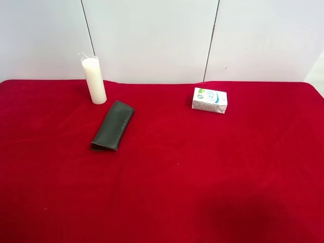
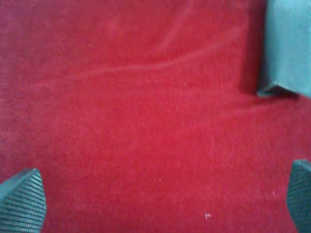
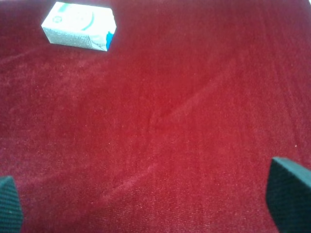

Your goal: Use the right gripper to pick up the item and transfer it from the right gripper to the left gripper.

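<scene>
Glasses case (image 1: 113, 126), black and flat, lies untouched on the red surface (image 1: 212, 172), left of centre and just near of the upright white candle (image 1: 94, 80); the small carton (image 1: 209, 99) sits well apart to the right. I read both end effectors as open and empty: the right end effector (image 3: 155, 199) hangs over bare cloth with the carton ahead, while the left end effector (image 2: 160, 201) hovers beside one end of the case (image 2: 286, 48). Pickup is not begun, so I judge the right arm must cross toward the case.
</scene>
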